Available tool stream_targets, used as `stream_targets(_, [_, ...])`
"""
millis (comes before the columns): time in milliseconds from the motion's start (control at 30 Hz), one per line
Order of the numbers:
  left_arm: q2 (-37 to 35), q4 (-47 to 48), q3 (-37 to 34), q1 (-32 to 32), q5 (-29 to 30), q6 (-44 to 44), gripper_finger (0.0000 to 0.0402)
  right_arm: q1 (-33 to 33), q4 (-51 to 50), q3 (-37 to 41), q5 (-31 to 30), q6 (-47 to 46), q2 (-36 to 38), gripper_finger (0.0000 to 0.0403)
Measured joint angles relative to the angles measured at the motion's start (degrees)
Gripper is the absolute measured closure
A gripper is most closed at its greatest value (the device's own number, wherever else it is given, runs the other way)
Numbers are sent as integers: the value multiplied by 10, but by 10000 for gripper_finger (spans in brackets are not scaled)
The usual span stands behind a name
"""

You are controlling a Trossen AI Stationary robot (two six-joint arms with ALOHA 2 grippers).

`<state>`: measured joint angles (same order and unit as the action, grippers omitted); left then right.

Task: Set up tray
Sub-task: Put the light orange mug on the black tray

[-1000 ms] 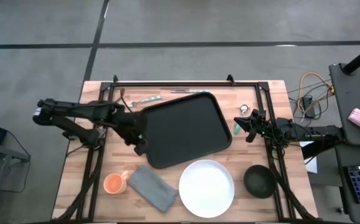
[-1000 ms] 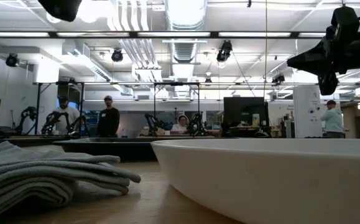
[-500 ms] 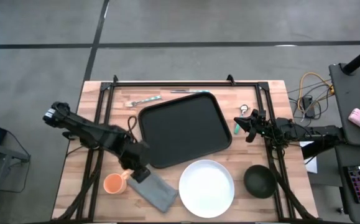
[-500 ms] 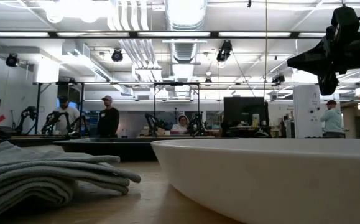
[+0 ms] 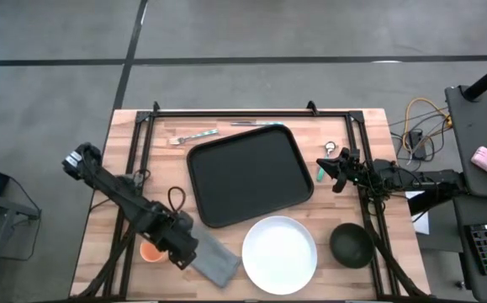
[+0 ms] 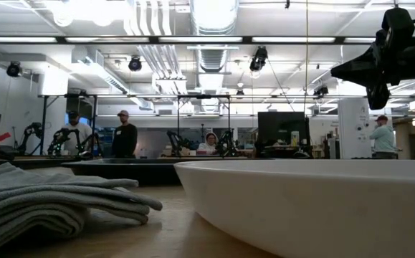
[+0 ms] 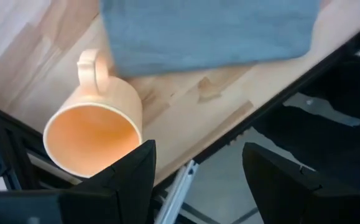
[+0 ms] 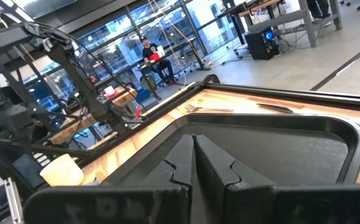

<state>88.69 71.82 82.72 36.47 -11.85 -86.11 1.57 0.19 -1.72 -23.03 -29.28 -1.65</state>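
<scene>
The black tray [image 5: 247,175] lies flat on the table's middle, nothing on it; the right wrist view looks across the tray [image 8: 279,149]. My left gripper [image 5: 176,248] hovers open near the table's near edge, over the orange mug [image 5: 150,251] and the left end of the grey folded cloth [image 5: 214,257]. Its wrist view looks down on the mug [image 7: 92,127], standing upright, and the cloth [image 7: 204,28]. My right gripper [image 5: 327,168], shut, hangs in the air just right of the tray, pointing at it; its fingers [image 8: 194,140] are closed together.
A white plate [image 5: 279,254] sits at the near edge, with a dark bowl [image 5: 351,244] to its right. A fork [image 5: 194,135] and a knife [image 5: 256,123] lie beyond the tray. A teal-handled utensil [image 5: 320,173] lies under the right gripper. People stand in the room behind.
My left arm has swung from the tray's left edge toward the table's near edge, passing over the cloth's left end and still moving, now between it and the mug. The tray's left edge, covered by the gripper before, now shows in full. The right arm has kept still.
</scene>
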Motion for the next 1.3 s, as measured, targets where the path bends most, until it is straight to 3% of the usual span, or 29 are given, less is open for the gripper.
stream_targets(433, [51,-1,-8,65,-1,-25,183,0,0,0,0,0,0,394])
stream_targets(700, [60,0,-48,108,-2,-80,183,0,0,0,0,0,0,394])
stream_targets(1300, [60,-74,-156,122,-1,-90,183,0,0,0,0,0,-1,394])
